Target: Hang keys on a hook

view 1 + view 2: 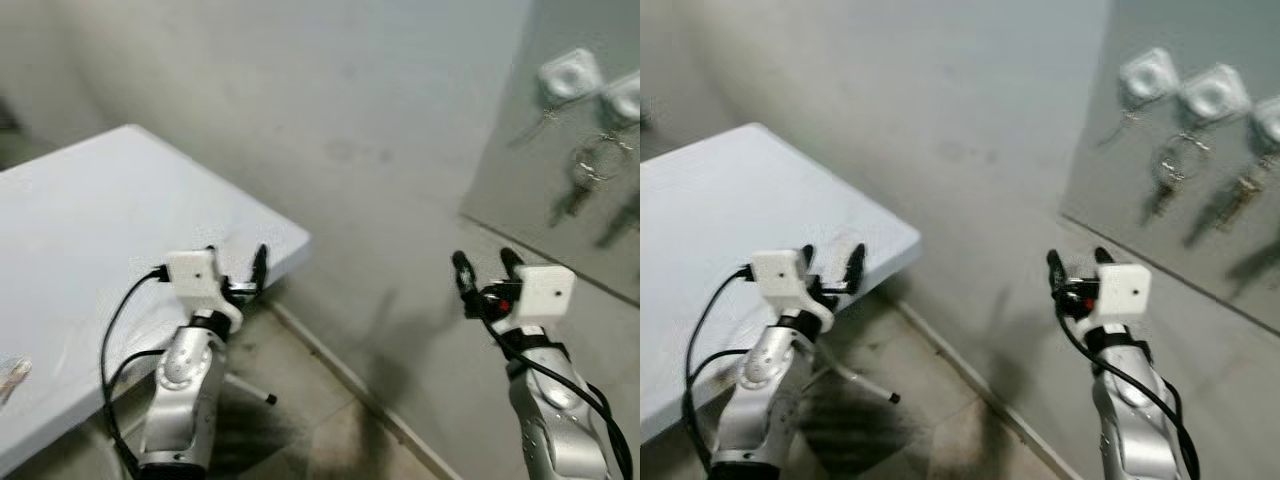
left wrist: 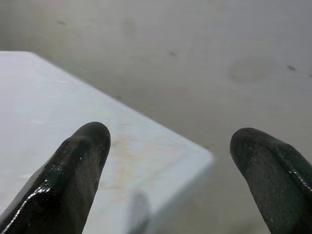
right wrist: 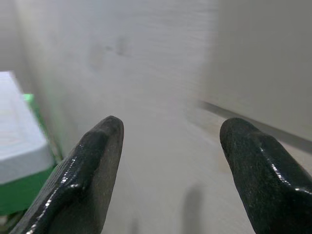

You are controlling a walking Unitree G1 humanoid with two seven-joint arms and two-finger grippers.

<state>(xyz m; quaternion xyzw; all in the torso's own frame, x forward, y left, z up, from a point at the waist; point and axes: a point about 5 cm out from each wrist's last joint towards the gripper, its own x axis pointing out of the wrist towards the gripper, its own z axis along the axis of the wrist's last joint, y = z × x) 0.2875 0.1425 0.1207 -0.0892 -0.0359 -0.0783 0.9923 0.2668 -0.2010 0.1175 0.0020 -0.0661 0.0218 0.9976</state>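
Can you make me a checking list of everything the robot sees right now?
Surface: white table, mostly bare.
Job's things: keys hang on white hooks on the grey panel.
Clutter: a small blurry thing on the table's near edge.
Grippers: left gripper open by the table corner; right gripper open below the panel; both hold nothing.
Cables: black cable loops off the left arm.
Surroundings: grey wall, tiled floor.

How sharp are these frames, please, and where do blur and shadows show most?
Left eye view: the hooks and hanging keys on the wall are smeared by motion blur. Right eye view: those keys look a little crisper and cast soft shadows on the wall. Left wrist view: the fingers are fairly sharp, with the table beyond. Right wrist view: the wall is streaked with blur.
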